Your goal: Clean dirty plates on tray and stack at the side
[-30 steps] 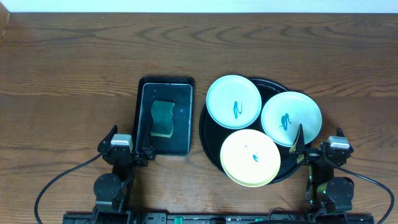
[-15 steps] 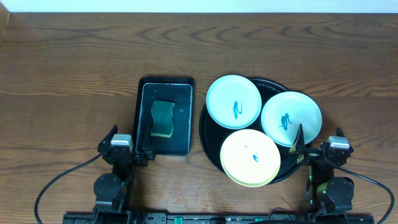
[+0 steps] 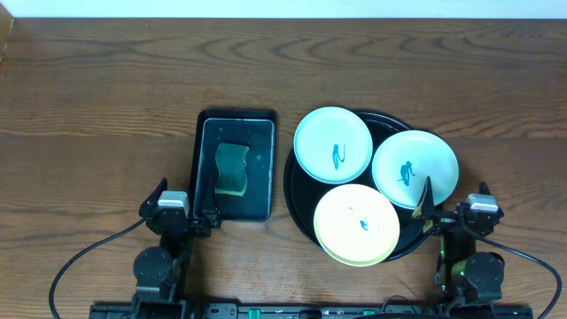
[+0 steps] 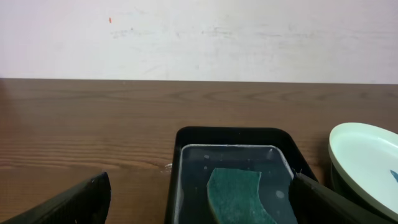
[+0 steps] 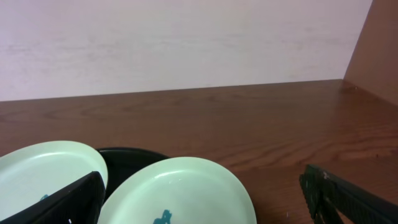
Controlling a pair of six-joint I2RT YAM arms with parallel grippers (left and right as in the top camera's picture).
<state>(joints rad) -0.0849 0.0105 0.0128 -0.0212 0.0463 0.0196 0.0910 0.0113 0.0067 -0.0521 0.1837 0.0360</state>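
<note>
The round black tray (image 3: 299, 193) sits right of centre and carries three plates. A mint plate (image 3: 332, 144) lies at its upper left, a second mint plate (image 3: 415, 168) at its right, and a pale yellow plate (image 3: 356, 224) at the front; each has a small teal squiggle. My right gripper (image 3: 454, 202) is held open above the table's front edge, just in front of the right mint plate (image 5: 180, 190), with nothing between its fingers. My left gripper (image 3: 184, 202) is held open above the table at the front left, apart from the plates.
A rectangular black tray (image 3: 236, 120) with a green-yellow sponge (image 3: 232, 168) lies left of the round tray, directly ahead of the left gripper (image 4: 199, 205). Bare wooden table stretches to the far left, far right and behind both trays.
</note>
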